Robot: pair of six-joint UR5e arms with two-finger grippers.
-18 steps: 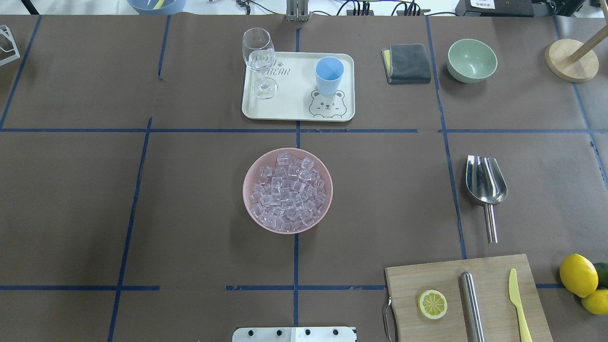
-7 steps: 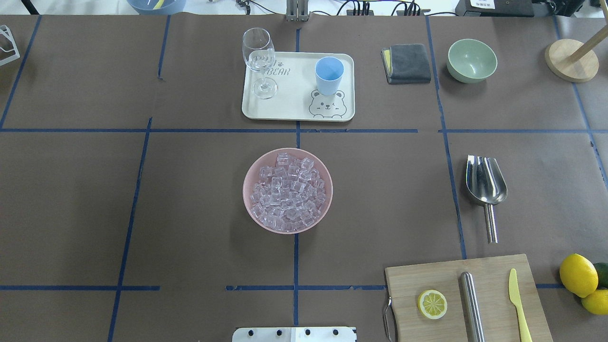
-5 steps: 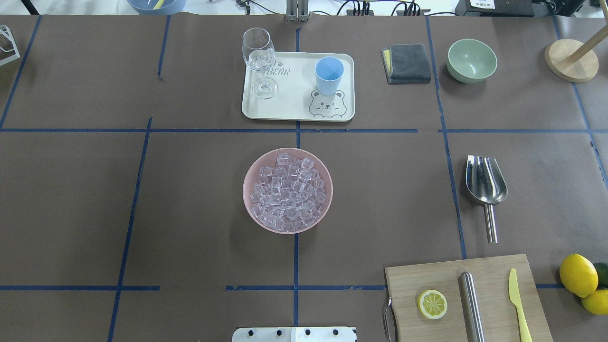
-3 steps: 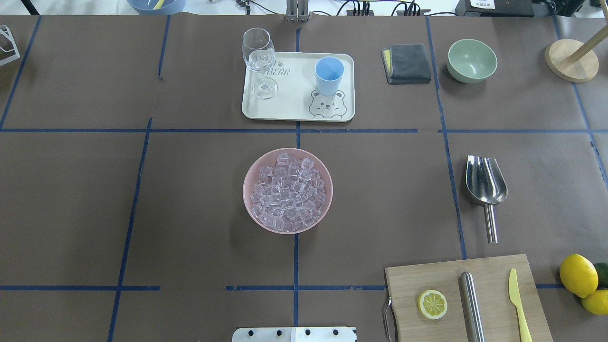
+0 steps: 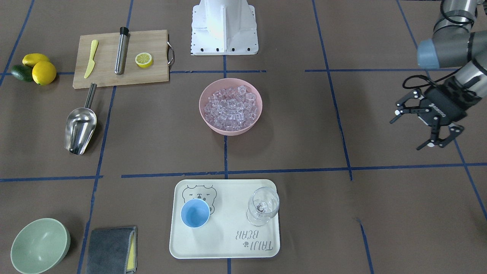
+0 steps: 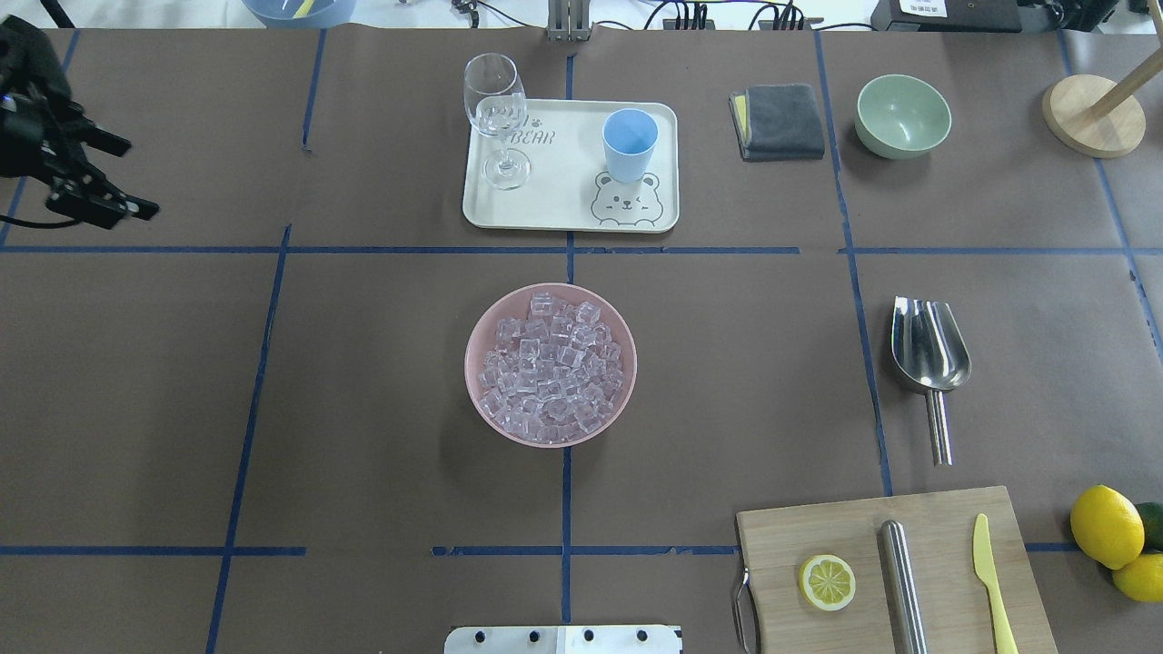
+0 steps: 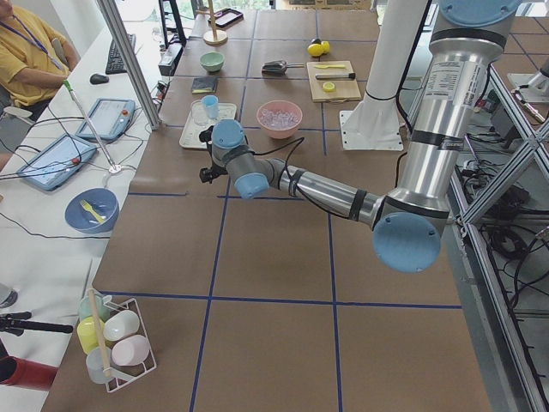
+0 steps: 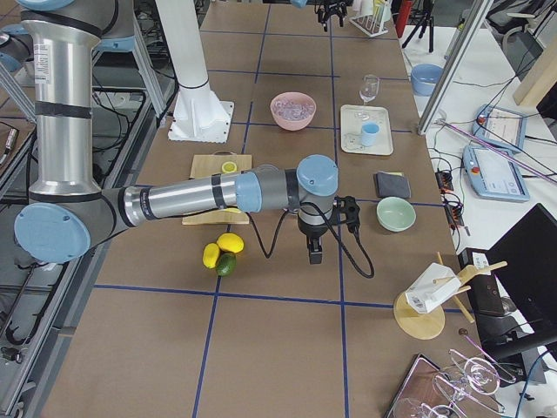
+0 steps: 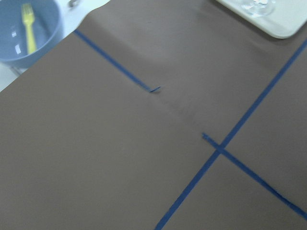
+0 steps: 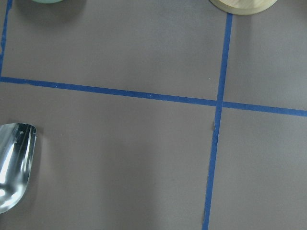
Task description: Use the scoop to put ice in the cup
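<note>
Clear ice (image 6: pixel 550 363) fills a pink bowl (image 6: pixel 472 363) at the table's middle. The light-blue cup (image 6: pixel 629 143) stands upright on a cream tray (image 6: pixel 563 204) beyond the bowl. The steel scoop (image 6: pixel 927 350) lies on the table to the right, handle toward the robot; its trough (image 10: pixel 12 163) shows in the right wrist view. My left gripper (image 6: pixel 141 179) hangs open and empty at the far left, well away from everything; it also shows in the front-facing view (image 5: pixel 409 131). My right gripper (image 8: pixel 312 254) shows only in the exterior right view, and it is open.
A wine glass (image 6: pixel 495 109) stands on the tray beside the cup. At the near right, a cutting board (image 6: pixel 945 518) holds a lemon slice, a steel tube and a yellow knife, with lemons (image 6: pixel 1106 525) beside it. A grey cloth (image 6: pixel 780 120), green bowl (image 6: pixel 902 113) and wooden stand (image 6: pixel 1090 113) sit at the back right.
My left gripper has come into the overhead view at its left edge; before, no arm showed there. The objects on the table have not moved.
</note>
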